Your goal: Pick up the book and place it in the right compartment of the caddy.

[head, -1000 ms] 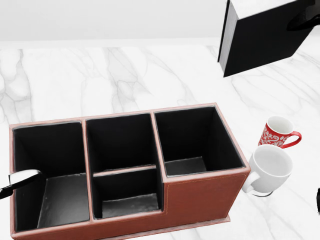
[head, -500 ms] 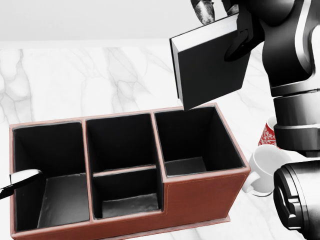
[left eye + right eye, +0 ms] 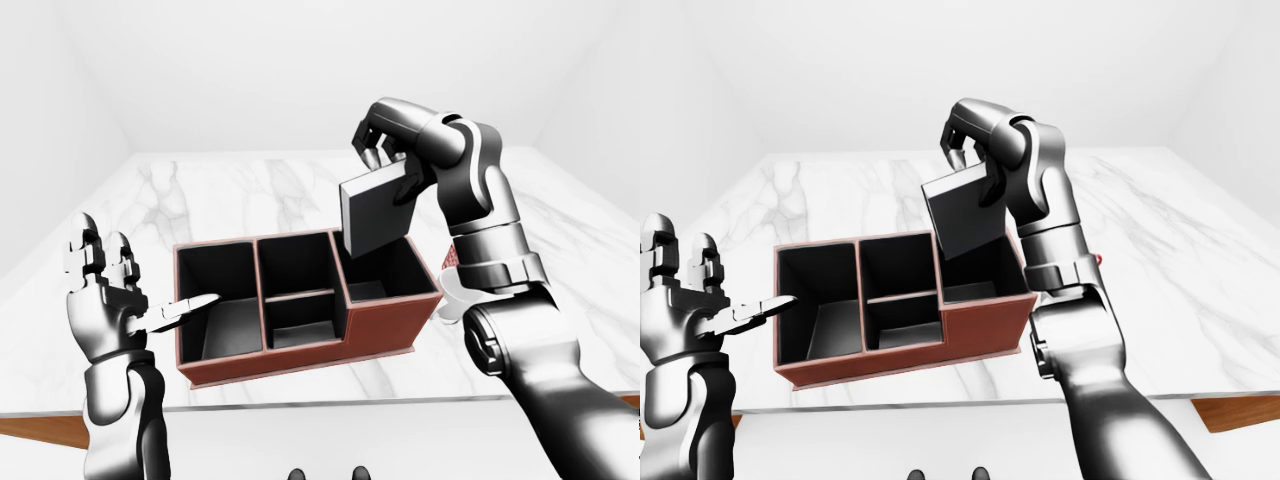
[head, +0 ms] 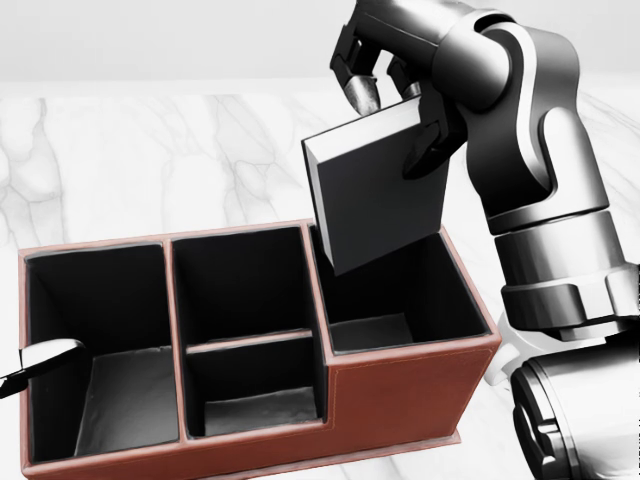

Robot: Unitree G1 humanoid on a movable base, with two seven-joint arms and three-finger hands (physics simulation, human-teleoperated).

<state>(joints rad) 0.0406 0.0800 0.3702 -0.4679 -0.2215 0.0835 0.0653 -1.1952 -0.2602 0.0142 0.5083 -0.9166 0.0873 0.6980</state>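
The black book (image 4: pixel 378 192) hangs tilted in my right hand (image 4: pixel 385 85), whose fingers close round its top edge. Its lower corner dips into the right compartment (image 4: pixel 395 290) of the red-brown caddy (image 4: pixel 400 385). The caddy has black-lined compartments and stands on the white marble table (image 4: pixel 120 160). My left hand (image 3: pixel 105 290) is open and empty at the caddy's left end, one finger (image 4: pixel 40 362) reaching over the left compartment.
My right arm (image 4: pixel 560 250) stands at the right of the caddy and hides most of what stands there; a white mug (image 3: pixel 452 296) and a bit of a red one (image 3: pixel 449 259) show behind it in the left-eye view. A pale wall runs behind the table.
My right hand has carried the book left and down, from the view's top right to over the right compartment, where its lower corner now dips in. My right arm now covers the mugs.
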